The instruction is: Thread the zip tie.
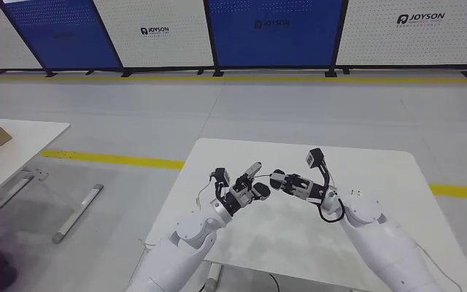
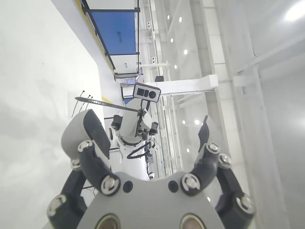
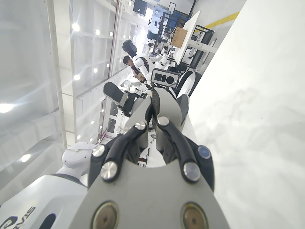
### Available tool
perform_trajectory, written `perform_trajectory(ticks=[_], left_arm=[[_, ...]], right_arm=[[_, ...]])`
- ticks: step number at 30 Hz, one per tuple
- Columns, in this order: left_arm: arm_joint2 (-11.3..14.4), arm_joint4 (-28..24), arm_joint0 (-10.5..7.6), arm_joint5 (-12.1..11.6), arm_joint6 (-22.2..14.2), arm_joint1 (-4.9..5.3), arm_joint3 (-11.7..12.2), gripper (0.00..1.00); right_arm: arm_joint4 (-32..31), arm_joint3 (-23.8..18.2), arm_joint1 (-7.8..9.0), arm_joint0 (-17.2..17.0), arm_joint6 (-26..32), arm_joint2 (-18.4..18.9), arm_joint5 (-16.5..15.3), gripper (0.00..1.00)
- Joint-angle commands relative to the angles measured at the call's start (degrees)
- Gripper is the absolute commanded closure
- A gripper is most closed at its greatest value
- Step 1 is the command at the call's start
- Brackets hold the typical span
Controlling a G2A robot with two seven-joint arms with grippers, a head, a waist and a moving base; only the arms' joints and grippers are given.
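The zip tie (image 2: 107,104) — light, thin, springy, probably slippery — is clamped in the right pincer (image 3: 153,96), its free tail jutting just beyond the widely spread left pincer (image 2: 150,129) — best pinched near that tip.

The black two-finger left gripper (image 1: 258,182) and the black right gripper (image 1: 278,179) face each other, tips close together, above the white rectangular table (image 1: 219,157). Small dark items (image 1: 354,192) lie behind the right gripper.
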Motion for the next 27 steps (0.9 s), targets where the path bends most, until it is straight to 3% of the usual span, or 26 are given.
perform_trajectory(ticks=[1,3,9,10,11,12,13,27], left_arm=[[0.0,0.0,0.00,0.0,0.0,0.00,0.0,0.00],[0.4,-0.5,-0.23,0.7,0.2,-0.10,0.1,0.00],[0.9,-0.8,-1.63,-1.4,0.9,-0.44,1.8,0.01],[1.0,-0.8,-1.78,-1.6,0.9,-0.48,2.0,0.19],[1.1,-0.8,-1.89,-1.6,0.9,-0.50,2.2,0.27],[1.2,-0.6,-1.96,-1.7,0.8,-0.52,2.4,0.44],[1.2,-0.5,-1.94,-2.0,0.7,-0.52,2.7,0.52],[0.3,0.9,-1.53,-3.1,0.8,-0.44,4.3,0.58]], right_arm=[[0.0,0.0,0.00,0.0,0.0,0.0,0.0,1.00],[0.0,0.0,0.00,0.0,0.0,0.0,0.0,1.00],[0.0,0.0,0.00,0.0,0.0,0.0,0.0,1.00],[0.0,0.0,0.00,0.0,0.0,0.0,0.0,1.00],[0.0,0.0,0.00,0.0,0.0,0.0,0.0,1.00],[0.0,0.0,0.00,0.0,0.0,0.0,0.0,1.00],[0.0,0.0,0.00,0.0,0.0,0.0,0.0,1.00],[0.0,0.0,0.00,0.0,0.0,0.0,0.0,1.00]])
